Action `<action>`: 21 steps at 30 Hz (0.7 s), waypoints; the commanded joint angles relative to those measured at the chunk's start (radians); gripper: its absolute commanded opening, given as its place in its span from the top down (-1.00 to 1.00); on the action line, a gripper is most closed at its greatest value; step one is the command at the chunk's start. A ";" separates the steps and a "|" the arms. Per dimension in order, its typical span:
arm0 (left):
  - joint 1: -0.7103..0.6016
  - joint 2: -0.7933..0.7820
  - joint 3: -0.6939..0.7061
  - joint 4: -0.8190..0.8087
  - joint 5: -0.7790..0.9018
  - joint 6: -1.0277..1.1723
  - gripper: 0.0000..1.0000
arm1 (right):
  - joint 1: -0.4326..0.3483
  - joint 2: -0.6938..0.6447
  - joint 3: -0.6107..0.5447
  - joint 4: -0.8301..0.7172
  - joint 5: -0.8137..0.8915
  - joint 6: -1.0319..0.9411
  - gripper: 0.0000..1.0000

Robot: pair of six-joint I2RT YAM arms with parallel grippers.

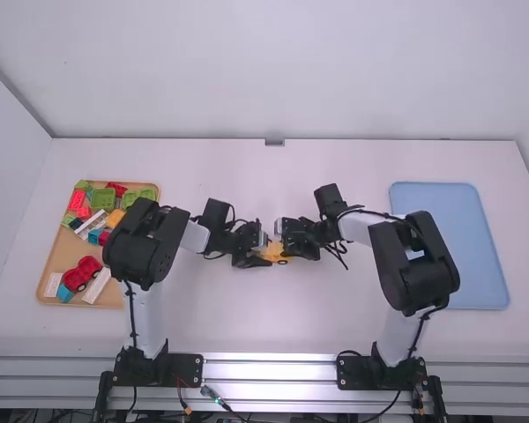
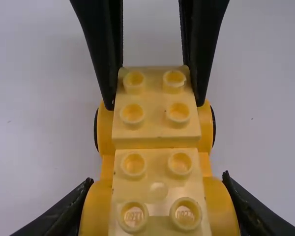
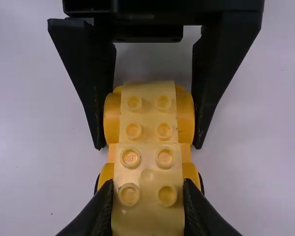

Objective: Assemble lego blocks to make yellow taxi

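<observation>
— Which stage is this showing?
— A late one, apparently: the yellow taxi (image 1: 277, 252) is resting mid-tabletop (image 1: 273, 322), its wheeled base (image 2: 107, 132) carrying two studded blocks, left (image 2: 157, 164) and right (image 3: 148, 169).
— And the claws?
— The left gripper (image 2: 158, 179) is clasping the base's sides; the right gripper (image 3: 148, 183) is pinching the right block. Its seam is hiding, so final pressing, then release, may be remaining.
</observation>
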 commanded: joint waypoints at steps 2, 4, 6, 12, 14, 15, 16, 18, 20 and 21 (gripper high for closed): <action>-0.003 0.013 -0.002 0.004 -0.008 0.016 0.15 | 0.011 -0.009 -0.016 -0.013 0.005 0.004 1.00; -0.003 0.013 -0.002 0.004 -0.008 0.016 0.15 | 0.008 -0.009 -0.016 -0.010 0.004 0.005 0.92; -0.003 0.013 -0.002 0.004 -0.007 0.016 0.14 | 0.009 -0.009 -0.016 -0.009 0.004 0.007 0.53; -0.003 0.013 -0.002 0.003 -0.008 0.016 0.14 | 0.008 -0.009 -0.015 0.002 -0.019 0.007 -0.17; -0.003 0.013 -0.002 0.003 -0.008 0.016 0.14 | 0.000 -0.009 -0.015 0.019 -0.023 0.007 -0.67; -0.003 0.013 -0.002 0.003 -0.008 0.016 0.14 | -0.002 -0.009 -0.015 0.022 -0.023 0.007 -0.69; -0.003 0.013 -0.002 0.003 -0.007 0.016 0.14 | -0.007 -0.009 -0.015 0.029 -0.034 0.007 -0.73; -0.003 0.013 -0.002 0.004 -0.008 0.016 0.14 | -0.020 -0.013 -0.015 0.042 -0.072 0.007 -0.81; -0.003 0.013 -0.002 0.004 -0.008 0.016 0.14 | -0.032 -0.019 -0.015 0.048 -0.104 0.003 -0.82; -0.003 0.013 -0.002 0.003 -0.008 0.016 0.13 | -0.047 -0.028 -0.015 0.047 -0.143 0.003 -0.82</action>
